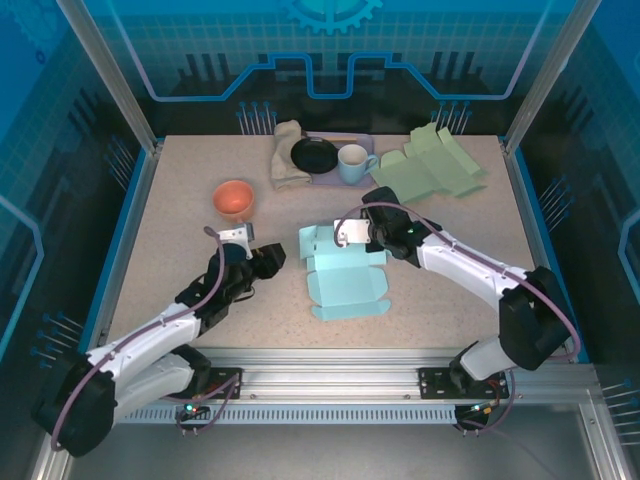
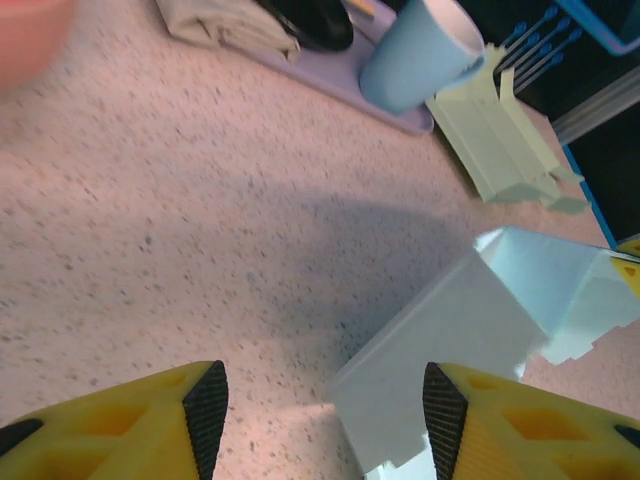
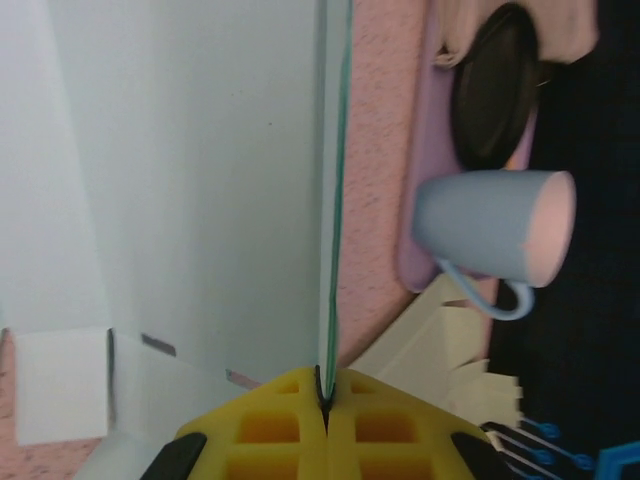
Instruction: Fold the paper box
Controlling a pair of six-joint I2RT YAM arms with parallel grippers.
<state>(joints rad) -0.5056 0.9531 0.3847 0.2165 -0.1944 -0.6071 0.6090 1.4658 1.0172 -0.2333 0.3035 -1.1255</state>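
Paper box [image 1: 345, 288]: pale blue card, mid-frame in the top view, on the worktop [image 1: 180, 260] between the two arms.

State of the fold:
- Lower half lies flat, with side tabs splayed out at its edges.
- Upper-left part has panels lifted off the surface, one a standing wall with a flap beside it.
- I read this as partly folded: a start made, well short of a closed box.

Right gripper [image 1: 343, 238] is at the box's upper edge. In the right wrist view its fingers [image 3: 280, 425] are pressed together on a thin upright panel. The panel is seen edge-on and runs straight up the frame from the tips. So it is pinching one wall of the box and holding it upright.

Left gripper [image 1: 272, 258] is just left of the box. In the left wrist view its fingers [image 2: 205, 410] are spread. A corner of the card reaches in between them, low in the frame. Neither pad touches it, as far as I can tell.

Left to do, in my judgement: raise the remaining walls, tuck the tabs, and bring the flat panel up and over. I cannot tell whether any tab is locked yet.

Not part of the job, along the top of the frame and well apart from the box:
- orange bowl [image 1: 234, 198]
- cloth [image 1: 287, 158]
- black plate [image 1: 315, 155] and blue mug [image 1: 353, 164] on a purple tray [image 1: 366, 143]
- green card blanks [image 1: 435, 165] at upper right
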